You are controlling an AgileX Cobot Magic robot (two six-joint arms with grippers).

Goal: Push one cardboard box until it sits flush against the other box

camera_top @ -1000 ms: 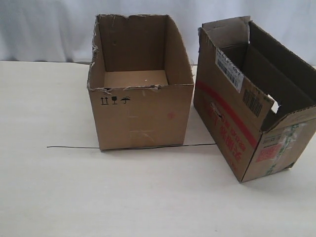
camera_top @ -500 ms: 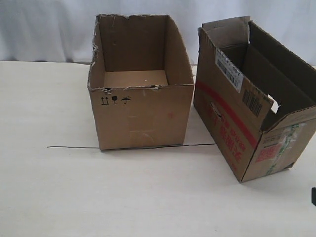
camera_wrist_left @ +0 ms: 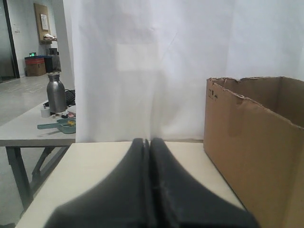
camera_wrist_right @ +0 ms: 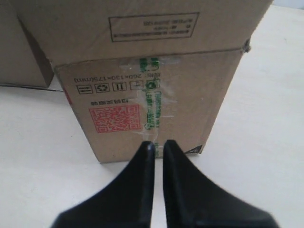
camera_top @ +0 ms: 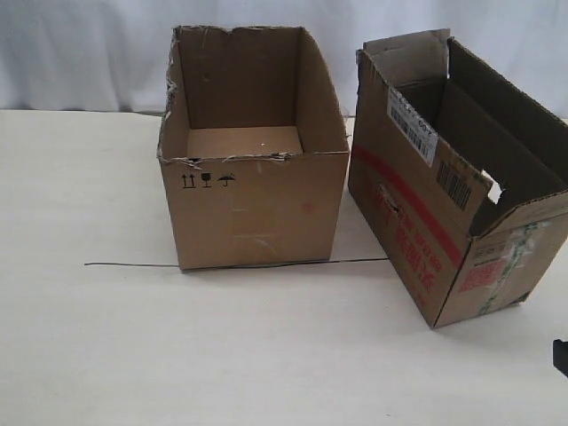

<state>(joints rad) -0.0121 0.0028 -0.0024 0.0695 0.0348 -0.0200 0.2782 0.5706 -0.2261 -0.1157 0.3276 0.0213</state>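
The cardboard box point(camera_top: 417, 240), with a red stripe, barcode labels and upright flaps, stands at an angle on the right of the table. A gap separates it from the other box point(camera_top: 253, 204), a plain carton with a ragged rim and black symbols. My right gripper point(camera_wrist_right: 158, 144) is shut with only a thin slit between its fingers. It points at the cardboard box's end face point(camera_wrist_right: 147, 104), just short of the red sticker and green tape. In the exterior view only a dark tip of the right gripper point(camera_top: 561, 357) shows at the right edge. My left gripper point(camera_wrist_left: 148, 141) is shut and empty, high over the table beside the other box point(camera_wrist_left: 256, 152).
A thin black wire point(camera_top: 133, 264) lies across the table under the plain box's front edge. A white curtain point(camera_top: 89, 53) hangs behind the table. Past the table's far side stands another table with a metal bottle point(camera_wrist_left: 56, 92).
The dark tip of my right gripper has come into the exterior view at the right edge. Neither box has moved.
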